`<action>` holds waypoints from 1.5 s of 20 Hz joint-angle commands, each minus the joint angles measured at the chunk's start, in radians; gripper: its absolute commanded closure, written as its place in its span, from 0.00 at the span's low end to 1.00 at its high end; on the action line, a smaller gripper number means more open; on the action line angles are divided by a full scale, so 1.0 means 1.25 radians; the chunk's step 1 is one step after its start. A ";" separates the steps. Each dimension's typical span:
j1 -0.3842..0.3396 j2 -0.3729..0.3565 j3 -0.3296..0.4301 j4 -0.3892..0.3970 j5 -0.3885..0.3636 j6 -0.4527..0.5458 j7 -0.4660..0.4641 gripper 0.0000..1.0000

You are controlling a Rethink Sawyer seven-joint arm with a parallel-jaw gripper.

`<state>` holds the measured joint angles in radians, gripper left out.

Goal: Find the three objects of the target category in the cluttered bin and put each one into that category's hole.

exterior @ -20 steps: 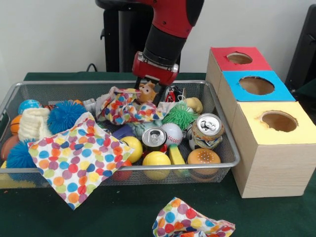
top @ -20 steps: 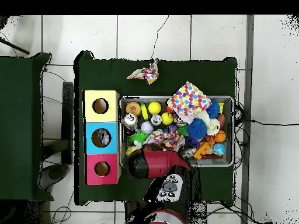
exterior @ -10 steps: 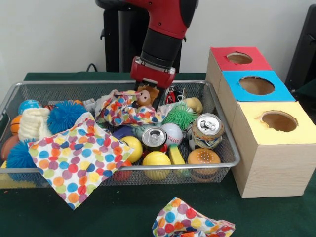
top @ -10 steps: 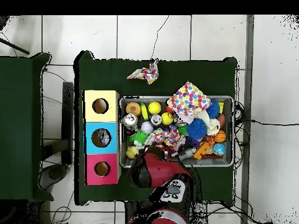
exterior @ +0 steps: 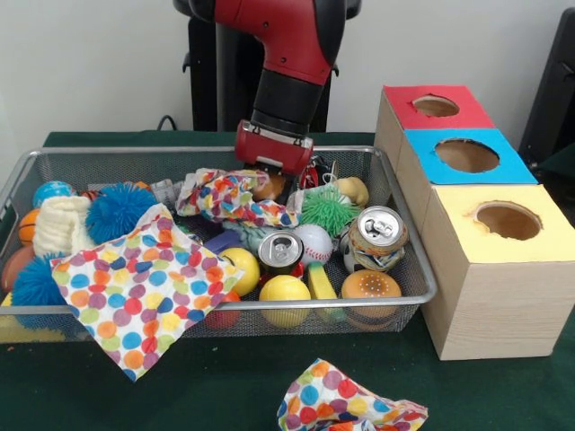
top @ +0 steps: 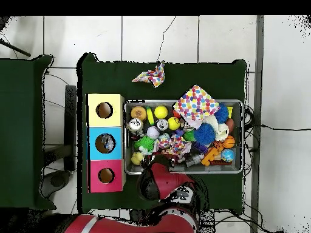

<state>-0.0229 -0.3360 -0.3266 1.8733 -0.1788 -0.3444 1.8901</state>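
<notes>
Gripper [exterior: 272,172] at upper centre of the front view, sunk behind a crumpled polka-dot cloth [exterior: 232,197] at the wire bin's [exterior: 409,301] far wall; it is spread, but whether it is closed on anything cannot be told. A tan, animal-like toy [exterior: 269,186] shows just beneath it, seemingly the object sought. Judged best practice: close on the toy, rise straight up so the cloth falls away, then travel toward the boxes [exterior: 485,269] at right. Target category and hole remain unstated. The overhead view hides the wrist under the arm [top: 159,185].
</notes>
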 commanded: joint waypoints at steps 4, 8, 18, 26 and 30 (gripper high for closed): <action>-0.004 0.150 0.051 0.007 0.095 -0.171 0.191 0.00; -0.008 0.146 0.054 0.010 0.087 -0.175 0.160 1.00; -0.004 0.141 0.050 0.019 0.116 -0.198 0.163 1.00; 0.002 -0.255 0.012 0.078 0.063 0.265 0.028 1.00; -0.029 -0.354 0.040 0.040 0.038 0.451 -0.041 1.00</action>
<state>-0.0143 -0.5067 -0.3484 1.9534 -0.0971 -0.1684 1.8901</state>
